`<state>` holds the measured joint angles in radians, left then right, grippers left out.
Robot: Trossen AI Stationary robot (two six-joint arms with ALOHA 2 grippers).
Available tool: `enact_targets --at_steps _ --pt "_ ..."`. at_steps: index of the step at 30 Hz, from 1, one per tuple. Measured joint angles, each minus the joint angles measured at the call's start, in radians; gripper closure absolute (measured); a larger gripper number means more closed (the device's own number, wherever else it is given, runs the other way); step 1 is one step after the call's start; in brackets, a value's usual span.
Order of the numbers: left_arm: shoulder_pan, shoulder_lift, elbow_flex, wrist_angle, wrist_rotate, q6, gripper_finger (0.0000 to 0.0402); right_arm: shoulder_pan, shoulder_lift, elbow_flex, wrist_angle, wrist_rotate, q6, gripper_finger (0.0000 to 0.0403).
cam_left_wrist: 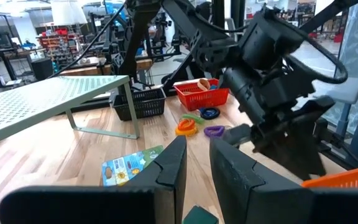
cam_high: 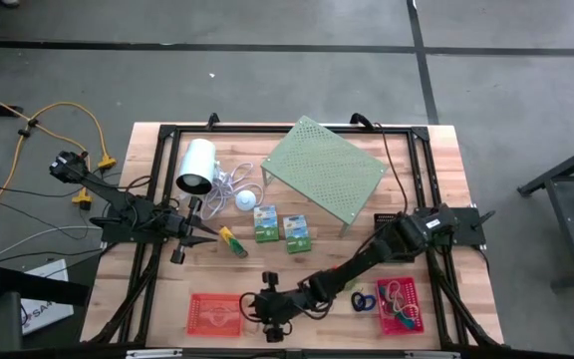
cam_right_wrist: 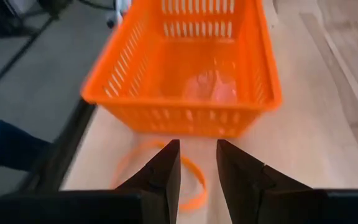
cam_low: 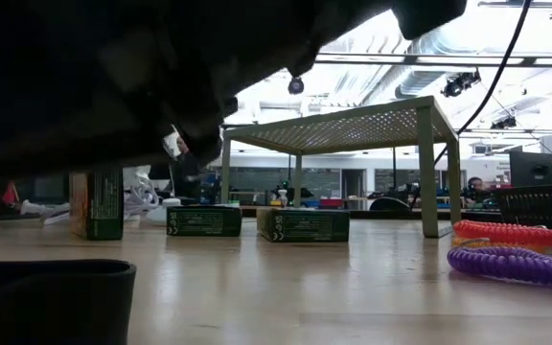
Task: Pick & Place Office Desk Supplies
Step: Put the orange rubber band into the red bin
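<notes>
The right gripper (cam_high: pixel 250 306) is parked low at about 6 o'clock on the table, right beside the red-orange slotted plastic basket (cam_high: pixel 213 313). Its jaws are set narrowly apart with nothing held; a thin orange rubber-band loop (cam_right_wrist: pixel 188 177) is seen on the wood just past the fingertips. At 9 o'clock, the left gripper (cam_high: pixel 213 238) is kept narrowly parted too, empty, near the yellow-green box (cam_high: pixel 233 241). Two green-white boxes (cam_high: pixel 265 222) are sat at centre.
</notes>
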<state>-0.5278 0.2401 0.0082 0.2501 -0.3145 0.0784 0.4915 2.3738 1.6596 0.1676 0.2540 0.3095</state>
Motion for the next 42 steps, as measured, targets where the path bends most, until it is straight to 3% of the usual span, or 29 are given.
enact_targets --at_steps 19,42 --pt "0.0 0.0 0.0 0.002 0.0 0.0 0.0337 0.006 0.031 -0.002 -0.054 0.0 0.11 0.0311" --pt "0.0 0.0 0.0 0.002 0.0 0.0 0.0337 0.006 0.035 -0.002 -0.052 0.059 0.105 0.0311"
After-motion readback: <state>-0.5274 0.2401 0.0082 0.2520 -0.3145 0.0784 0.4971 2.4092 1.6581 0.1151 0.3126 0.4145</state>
